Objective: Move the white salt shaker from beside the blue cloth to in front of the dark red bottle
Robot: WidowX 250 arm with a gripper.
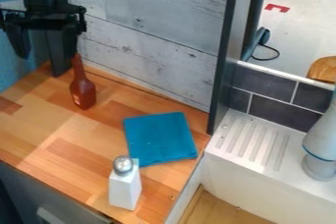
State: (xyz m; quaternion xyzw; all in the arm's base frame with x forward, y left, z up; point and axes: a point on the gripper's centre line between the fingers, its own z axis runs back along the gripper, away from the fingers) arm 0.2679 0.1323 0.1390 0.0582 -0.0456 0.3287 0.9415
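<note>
White shaker (125, 188) upright near bench's (49, 120) front-right corner; folded blue cloth (160, 137) behind it, by right edge. Brown bottle (82, 93) upright toward back edge, near pincer (46, 55): wide, empty. Bottle judged light, fairly stiff, smooth, possibly slippery; best hold, lower neck.

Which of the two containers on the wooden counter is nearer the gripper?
The reddish-brown bottle with the slim neck, standing close by the gripper; the white shaker with the grey top is farther off.
</note>
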